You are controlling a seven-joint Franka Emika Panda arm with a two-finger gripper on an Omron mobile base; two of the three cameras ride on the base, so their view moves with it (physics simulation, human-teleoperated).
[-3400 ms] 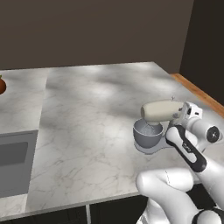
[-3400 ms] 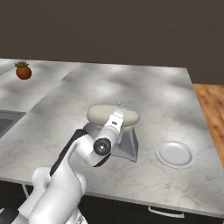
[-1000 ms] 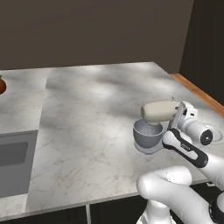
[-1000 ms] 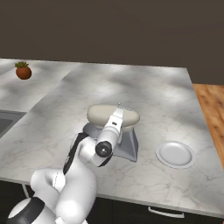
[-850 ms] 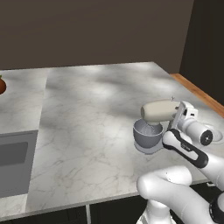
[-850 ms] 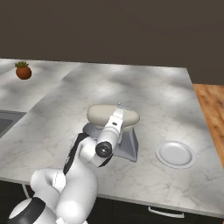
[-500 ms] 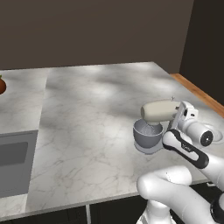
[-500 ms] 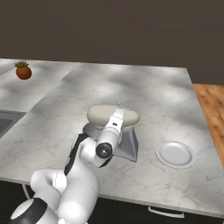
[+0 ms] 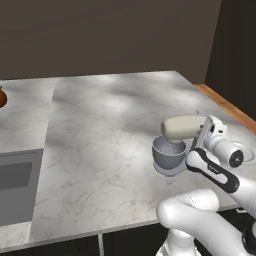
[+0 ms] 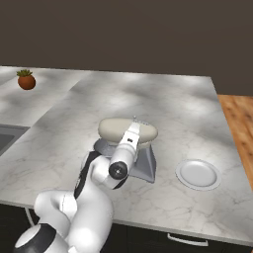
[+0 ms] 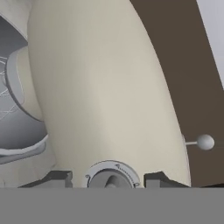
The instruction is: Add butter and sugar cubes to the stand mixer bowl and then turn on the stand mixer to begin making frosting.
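Tool (image 11: 109,178) now pressed up to mixer (image 9: 182,127) head's rear dial (image 11: 111,175), jaws straddling it partway closed; switch-on step underway.

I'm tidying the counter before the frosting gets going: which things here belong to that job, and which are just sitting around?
Belongs to the job:
- stand mixer
- stand mixer bowl
- tool, at the mixer head's dial

Just lying about:
- white plate
- potted plant
- sink
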